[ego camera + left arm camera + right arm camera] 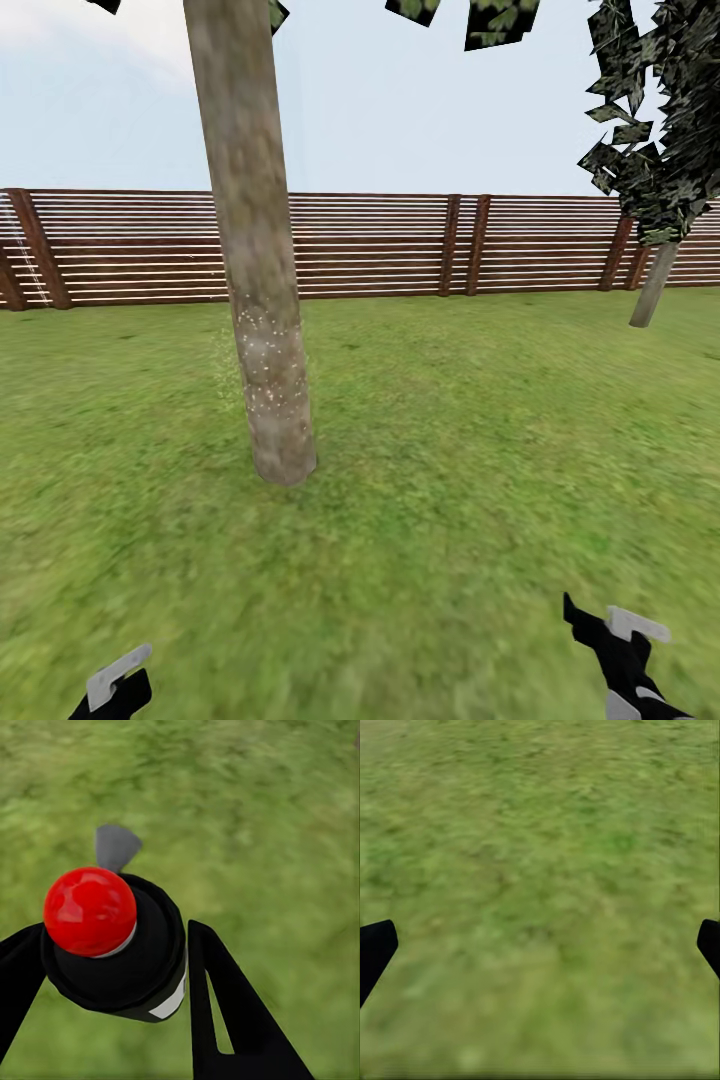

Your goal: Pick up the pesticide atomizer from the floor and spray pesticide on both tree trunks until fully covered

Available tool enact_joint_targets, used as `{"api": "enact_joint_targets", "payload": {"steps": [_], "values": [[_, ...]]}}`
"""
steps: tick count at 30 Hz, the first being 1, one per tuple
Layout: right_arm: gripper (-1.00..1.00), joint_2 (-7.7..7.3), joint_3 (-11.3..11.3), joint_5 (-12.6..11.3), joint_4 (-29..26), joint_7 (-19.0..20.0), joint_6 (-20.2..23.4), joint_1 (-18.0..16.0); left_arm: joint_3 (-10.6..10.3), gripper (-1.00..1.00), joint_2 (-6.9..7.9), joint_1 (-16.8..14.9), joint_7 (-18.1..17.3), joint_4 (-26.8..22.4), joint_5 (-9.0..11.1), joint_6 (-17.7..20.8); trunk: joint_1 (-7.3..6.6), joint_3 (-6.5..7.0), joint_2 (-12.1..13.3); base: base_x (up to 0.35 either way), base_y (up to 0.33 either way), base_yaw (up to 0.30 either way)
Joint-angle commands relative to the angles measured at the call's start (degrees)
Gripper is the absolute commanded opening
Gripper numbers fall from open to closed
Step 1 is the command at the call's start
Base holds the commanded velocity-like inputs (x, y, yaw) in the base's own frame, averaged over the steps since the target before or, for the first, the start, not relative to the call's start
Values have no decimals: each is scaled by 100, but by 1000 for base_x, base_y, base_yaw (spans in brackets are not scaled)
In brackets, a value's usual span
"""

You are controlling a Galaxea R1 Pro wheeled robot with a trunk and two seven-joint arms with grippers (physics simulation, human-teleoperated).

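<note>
A thick pale grey-brown tree trunk [255,300] rises from the lawn ahead, left of centre. Whitish pesticide speckles [268,365] dot its lower part, and a few hang in the air just left of it. The second tree [654,285] stands far right near the fence, its trunk bare of speckles. In the left wrist view my left gripper [112,979] is shut on the pesticide atomizer [146,971], a black body with a red round cap [90,910] and a grey tip. My right gripper [540,945] is open over grass; it also shows low in the head view [600,635].
A brown fence [400,245] of horizontal slats closes the back of the garden. Green lawn [450,480] stretches between me and both trees. Dark leaf patches [660,130] hang at the upper right.
</note>
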Motion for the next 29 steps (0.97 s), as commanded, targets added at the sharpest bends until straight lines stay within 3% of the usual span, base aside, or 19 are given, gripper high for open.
{"api": "enact_joint_targets", "payload": {"steps": [1,9,12,17,29], "values": [[100,16,-4,-2,-2,0,-1,0,-3,-100,-4,0,0,-1,-1,1,0,0,0,0,0,0],[100,74,-4,-8,1,-18,8,0,4,-100,-18,0,0,-1,-1,-8,0,0,0,0,0,0],[100,320,-10,-10,2,-18,11,0,3,-100,-22,0,0,-1,-1,-8,0,0,0,0,0,0],[100,596,-12,-12,5,-19,50,0,3,-100,-26,0,0,-1,-1,-16,0,0,0,0,0,0],[100,624,-13,-13,5,-19,52,0,4,-100,-26,0,0,-1,-1,-21,0,0,0,0,0,0]]}}
